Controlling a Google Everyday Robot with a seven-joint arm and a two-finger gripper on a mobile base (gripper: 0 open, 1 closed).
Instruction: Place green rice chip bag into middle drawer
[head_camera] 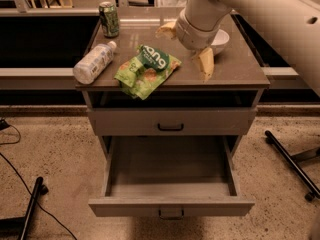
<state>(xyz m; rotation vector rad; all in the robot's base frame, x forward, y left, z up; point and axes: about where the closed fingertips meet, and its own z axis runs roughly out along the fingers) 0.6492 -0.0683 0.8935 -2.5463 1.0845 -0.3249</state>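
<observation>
Gripper (pixel 186 48), open wide and empty, is poised beside the bag (pixel 147 70), which could be shoved off the counter (pixel 235 70) by a glancing grasp.

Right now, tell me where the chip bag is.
In the camera view the chip bag lies on the cabinet top, near its front edge, between the bottle and the gripper, with the open drawer below.
</observation>
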